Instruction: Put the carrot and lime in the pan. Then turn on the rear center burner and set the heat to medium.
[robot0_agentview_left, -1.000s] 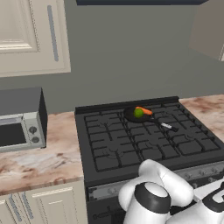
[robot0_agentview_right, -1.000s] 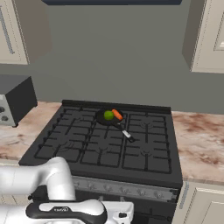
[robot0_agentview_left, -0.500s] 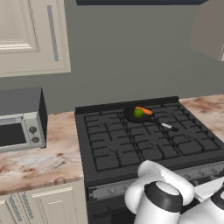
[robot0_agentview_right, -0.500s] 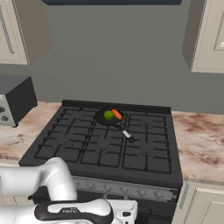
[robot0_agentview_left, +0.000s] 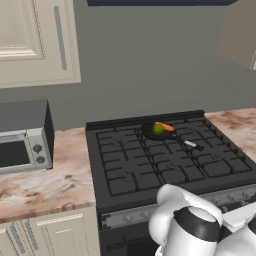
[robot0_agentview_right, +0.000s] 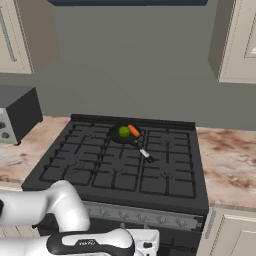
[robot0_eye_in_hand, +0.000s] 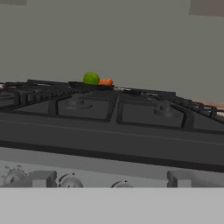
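Note:
The black pan (robot0_agentview_left: 149, 133) sits on the rear center burner (robot0_agentview_left: 148, 141) of the stove. Inside it lie the green lime (robot0_agentview_left: 158, 129) and the orange carrot (robot0_agentview_left: 165, 126), side by side. The right base view shows the pan (robot0_agentview_right: 118, 137), the lime (robot0_agentview_right: 124, 132) and the carrot (robot0_agentview_right: 134, 131) too, with the silver-tipped handle (robot0_agentview_right: 145, 154) pointing toward the front. My gripper (robot0_eye_in_hand: 111, 179) is low in front of the stove, open and holding nothing. It faces the front panel. Beyond the grates, the hand view catches the lime (robot0_eye_in_hand: 91, 78) and the carrot (robot0_eye_in_hand: 105, 81).
A row of knobs (robot0_eye_in_hand: 70, 180) runs along the stove's front panel (robot0_agentview_right: 150, 216), just ahead of my fingertips (robot0_eye_in_hand: 43, 178). A toaster oven (robot0_agentview_left: 22, 140) stands on the marble counter (robot0_agentview_left: 45, 185) to the left. More counter (robot0_agentview_right: 227, 160) lies right of the stove.
My arm's elbow has sunk lower and shifted right in front of the stove. The pan, lime and carrot have not moved. The jaws have stayed open.

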